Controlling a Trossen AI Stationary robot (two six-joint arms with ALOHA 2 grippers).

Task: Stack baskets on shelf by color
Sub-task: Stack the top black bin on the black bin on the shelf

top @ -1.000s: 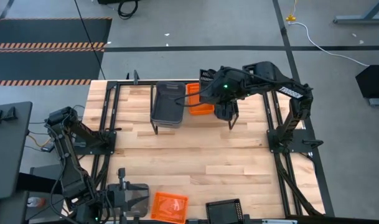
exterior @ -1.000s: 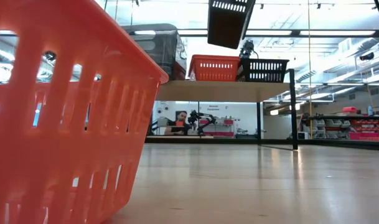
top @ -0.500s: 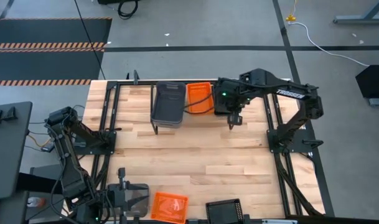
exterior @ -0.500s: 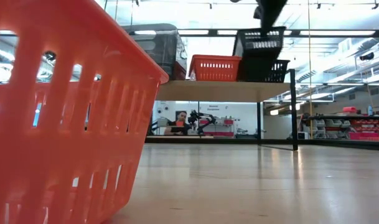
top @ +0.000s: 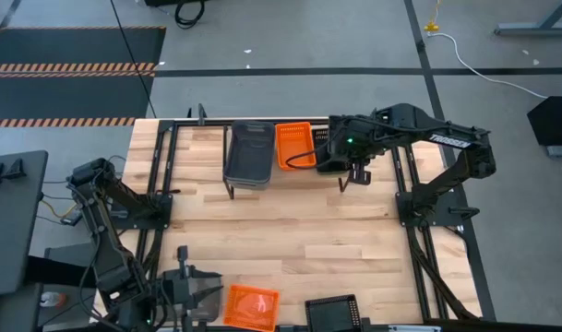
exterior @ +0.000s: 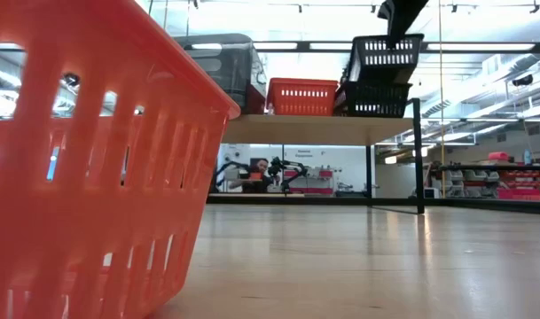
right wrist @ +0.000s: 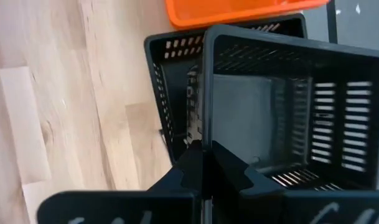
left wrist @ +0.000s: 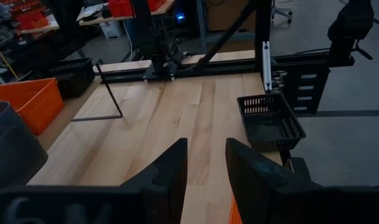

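The right gripper (right wrist: 201, 163) was pinched shut on the rim wall of a black mesh basket (right wrist: 282, 106), its two fingers pressed together over the thin plastic edge with the basket hanging out beyond them. From the low view that held basket (exterior: 382, 60) hung tilted, just above a second black basket (exterior: 372, 98) already sitting on the right end of the shelf (exterior: 318, 129), apparently not yet nested in it. In the wrist view the held basket lay offset from the one below, whose rim showed past one side, so the coming move seemed to turn on shifting the held basket sideways and levelling it until the two rims lined up before lowering. Beside the black pair on the shelf sat an orange basket (top: 296, 146), and left of that the grey baskets (top: 249, 152). The right arm was plainly the nearer one. The left gripper (left wrist: 206, 168) waited at the near left of the table with its fingers narrowly parted and nothing between them; an orange basket (top: 251, 305) and another black basket (left wrist: 270, 119) lay on the table's near edge.
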